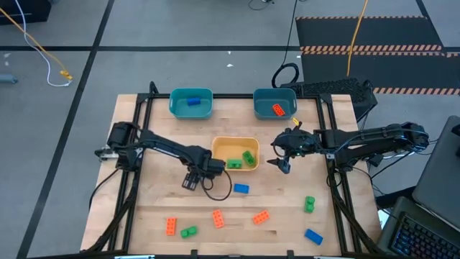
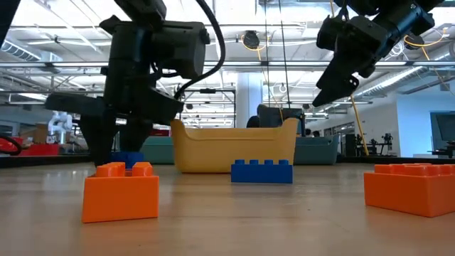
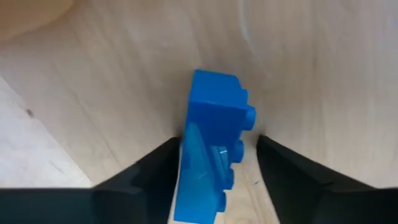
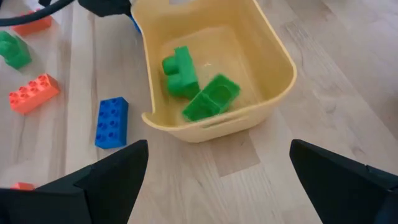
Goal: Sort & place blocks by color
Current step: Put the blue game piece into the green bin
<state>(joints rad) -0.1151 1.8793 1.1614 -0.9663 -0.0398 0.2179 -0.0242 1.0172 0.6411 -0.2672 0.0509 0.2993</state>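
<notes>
Two green blocks (image 4: 198,90) lie in the yellow bin (image 1: 235,154) at the middle of the worktop (image 1: 144,216). Just beside that bin, the left pincer (image 3: 214,186) is down at the worktop with its fingers set around a blue block (image 3: 211,149), not visibly clamped on it. The right pincer (image 4: 217,180) hangs released above the bin's other side, holding nothing.
</notes>
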